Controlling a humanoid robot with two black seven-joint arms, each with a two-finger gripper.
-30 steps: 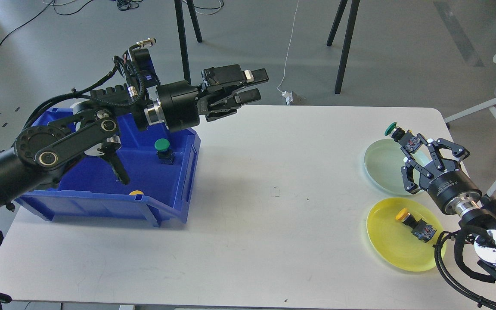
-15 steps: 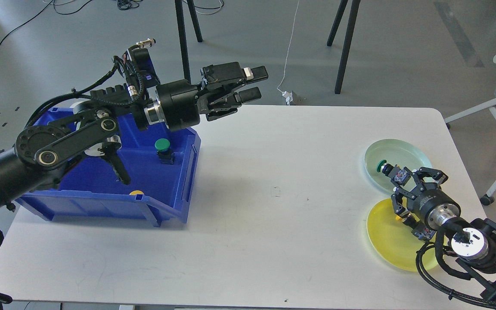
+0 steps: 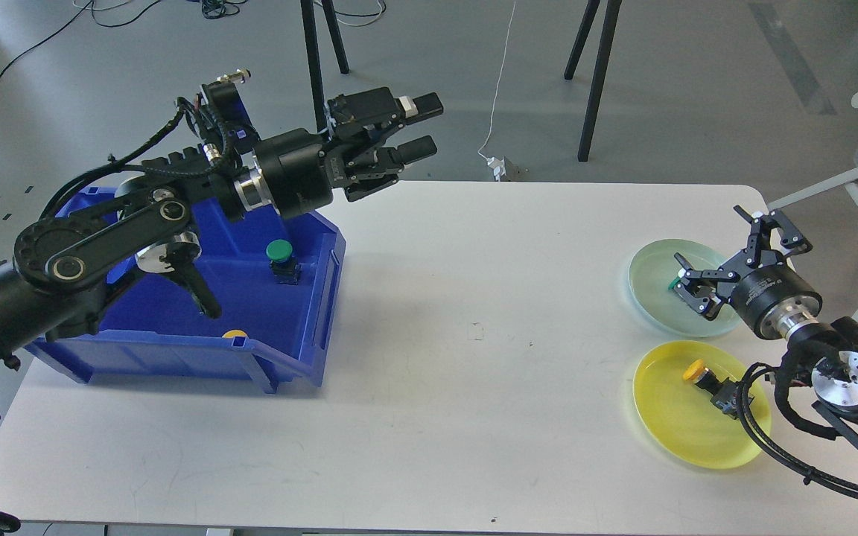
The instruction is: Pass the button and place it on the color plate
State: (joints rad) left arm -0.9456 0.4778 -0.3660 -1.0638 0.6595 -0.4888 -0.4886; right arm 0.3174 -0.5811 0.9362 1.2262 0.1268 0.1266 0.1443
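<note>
The right claw (image 3: 727, 257), at the right of the frame, stands spread wide with nothing between its fingers, over the pale green plate (image 3: 649, 279); a green button (image 3: 674, 284) lies on that plate, mostly hidden behind the lower finger, so only a sliver of its cap shows; just below, the yellow plate (image 3: 678, 435) carries a yellow button (image 3: 712, 383) lying on its side, cap toward the upper left; both plates rest on the white desk (image 3: 474, 335); at the left of the frame the blue bin (image 3: 280, 365) holds another green button (image 3: 281, 260) standing upright, and a yellow cap (image 3: 235, 334) peeks over the near wall; the left claw (image 3: 418, 130) hangs above the bin's far corner, fingers apart and empty; judging by how things lie, two buttons are placed by colour and the bin ones remain; each button looks small, light and rigid, with a smooth domed cap likely to slip and a squarer dark body beneath; the body's flat sides seem the surer place to pinch, leaving the cap free for the other claw to take during the pass
</note>
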